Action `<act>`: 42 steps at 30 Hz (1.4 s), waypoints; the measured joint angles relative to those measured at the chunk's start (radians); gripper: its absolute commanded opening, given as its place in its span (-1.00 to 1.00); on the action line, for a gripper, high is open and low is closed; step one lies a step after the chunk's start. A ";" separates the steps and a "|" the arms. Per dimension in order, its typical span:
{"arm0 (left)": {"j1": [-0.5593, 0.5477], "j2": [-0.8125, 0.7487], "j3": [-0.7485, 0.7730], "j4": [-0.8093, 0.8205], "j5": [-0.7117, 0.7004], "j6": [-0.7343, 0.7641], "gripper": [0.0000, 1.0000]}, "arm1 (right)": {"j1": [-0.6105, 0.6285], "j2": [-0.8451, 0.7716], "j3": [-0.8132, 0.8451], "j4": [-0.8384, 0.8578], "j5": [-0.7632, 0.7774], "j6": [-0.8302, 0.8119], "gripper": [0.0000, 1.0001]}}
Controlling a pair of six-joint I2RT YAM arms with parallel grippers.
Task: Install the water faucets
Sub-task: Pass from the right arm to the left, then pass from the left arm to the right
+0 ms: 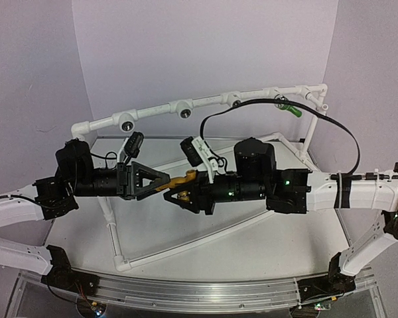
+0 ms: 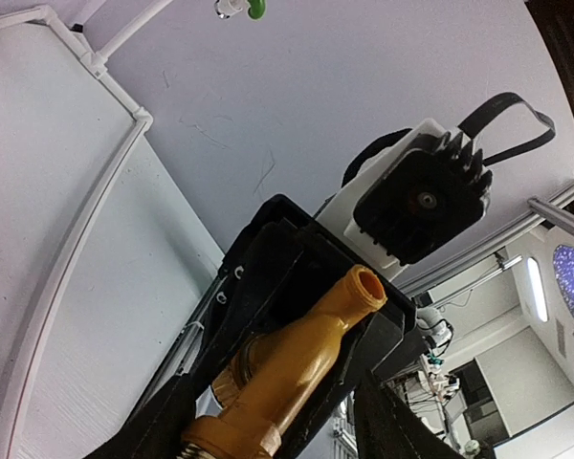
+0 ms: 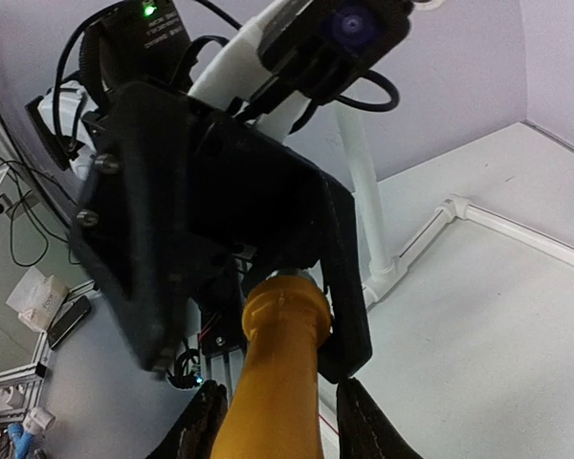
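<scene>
From above, the two arms meet over the middle of the table (image 1: 252,228), inside the white pipe frame (image 1: 205,101). The yellow faucet (image 1: 181,178) hangs in the air between them, clear of the table. The right gripper (image 1: 180,191) is clamped on it, and the left gripper (image 1: 162,179) reaches around its other end. The green faucet (image 1: 289,106) sits up on the frame's back rail toward the right, well apart from the grippers. Three dark sockets (image 1: 184,112) stand along the same rail to its left. A black cable (image 1: 348,136) loops from the right gripper's camera to the right arm.

In the left wrist view, the yellow faucet runs up from the brass-coloured end at the bottom edge, with its spout pointing into the black body of the right gripper. The left fingers (image 2: 397,426) stand apart on either side; I cannot tell if they press on it. The right arm's finned camera block (image 2: 421,201) fills the space just beyond.

In the right wrist view, the right fingers (image 3: 196,430) flank the yellow body closely. The left gripper's black frame blocks most of the view ahead, with a white upright pipe (image 3: 364,182) behind it.
</scene>
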 measured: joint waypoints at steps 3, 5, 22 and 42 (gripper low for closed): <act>0.003 -0.011 -0.001 -0.001 0.002 -0.003 -0.74 | -0.001 0.003 0.011 0.009 -0.038 0.002 -0.82; 0.002 -0.028 -0.001 0.009 0.000 -0.004 -0.98 | -0.009 0.003 0.015 0.028 -0.050 0.004 -0.66; 0.000 -0.082 -0.015 0.075 -0.015 0.016 -1.00 | 0.000 -0.008 -0.049 0.208 -0.104 0.130 0.38; 0.009 -0.037 -0.021 0.127 0.075 -0.061 -1.00 | -0.032 0.030 0.017 0.211 -0.178 0.136 -1.00</act>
